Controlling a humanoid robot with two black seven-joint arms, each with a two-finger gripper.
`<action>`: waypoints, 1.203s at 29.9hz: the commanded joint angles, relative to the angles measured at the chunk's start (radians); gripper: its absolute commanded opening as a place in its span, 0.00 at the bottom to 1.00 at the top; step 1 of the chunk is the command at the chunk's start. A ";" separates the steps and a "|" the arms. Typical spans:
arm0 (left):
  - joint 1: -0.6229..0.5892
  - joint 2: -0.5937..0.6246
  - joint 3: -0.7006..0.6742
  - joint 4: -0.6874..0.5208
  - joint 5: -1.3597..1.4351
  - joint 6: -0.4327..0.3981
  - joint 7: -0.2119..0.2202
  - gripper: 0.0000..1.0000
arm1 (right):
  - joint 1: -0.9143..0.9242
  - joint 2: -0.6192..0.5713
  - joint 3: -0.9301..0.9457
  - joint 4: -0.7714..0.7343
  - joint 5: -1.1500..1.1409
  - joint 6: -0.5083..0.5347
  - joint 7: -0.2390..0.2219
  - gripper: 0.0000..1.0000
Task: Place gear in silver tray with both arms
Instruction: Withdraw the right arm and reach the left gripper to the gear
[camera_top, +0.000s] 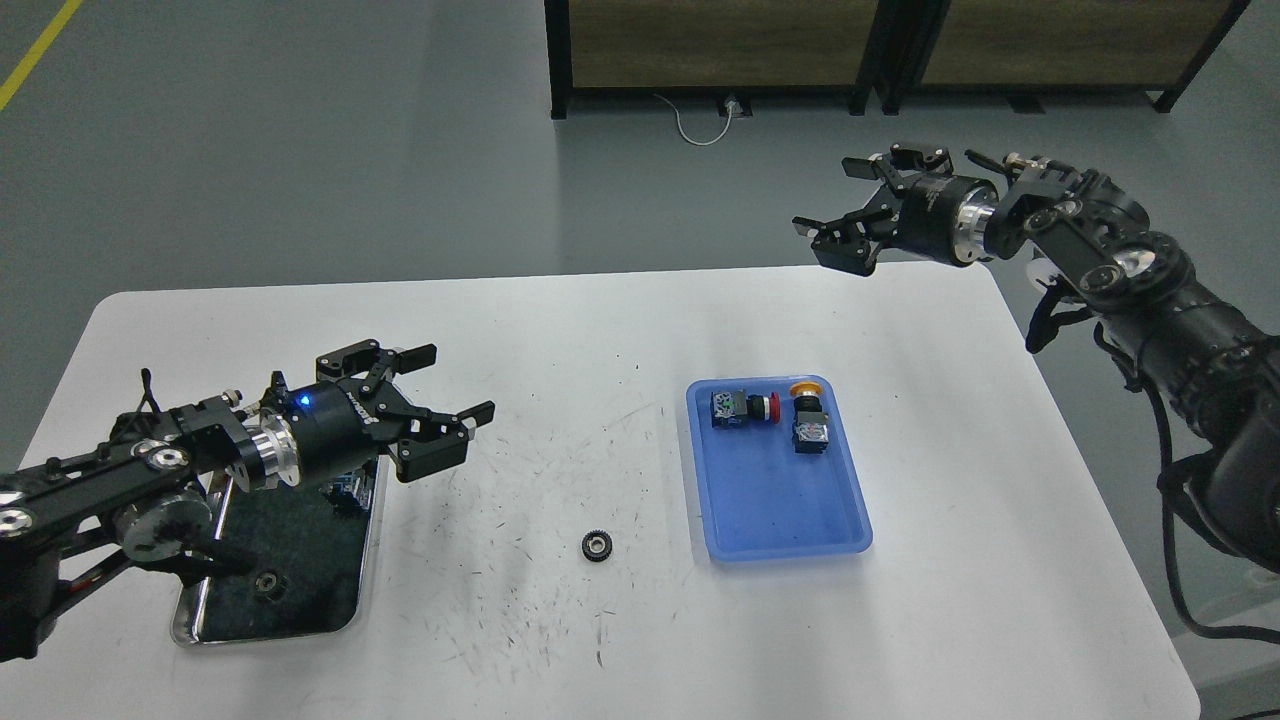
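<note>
Left pincer (440, 395) wide, hiding silver tray (290, 625) top; right pincer (850, 205) wide, empty.

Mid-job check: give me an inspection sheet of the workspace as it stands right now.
Surface: white table, scuffed with dark marks near its middle.
Job's things: small black gear lying loose on the table between the two trays; silver tray at front left, with a small dark round part in it, partly under the left arm.
Clutter: blue plastic tray holding two push-button switches, one red-capped, one yellow-capped.
Grippers: left gripper open, empty, above the silver tray's far end; right gripper open, empty, raised over the table's far right edge.
Cables: white cable on the floor; black cables along the right arm.
Surroundings: grey floor, dark-framed wooden panels behind.
</note>
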 joint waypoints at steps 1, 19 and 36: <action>0.041 -0.068 0.000 0.015 0.057 0.013 -0.001 0.98 | 0.013 -0.004 -0.001 -0.016 0.001 0.000 -0.001 0.90; 0.144 -0.418 0.003 0.240 0.286 0.099 -0.038 0.98 | 0.019 -0.002 -0.006 -0.050 0.001 0.000 -0.001 0.91; 0.178 -0.479 0.106 0.389 0.277 0.159 -0.093 0.98 | 0.015 -0.010 -0.004 -0.050 0.003 0.000 0.001 0.91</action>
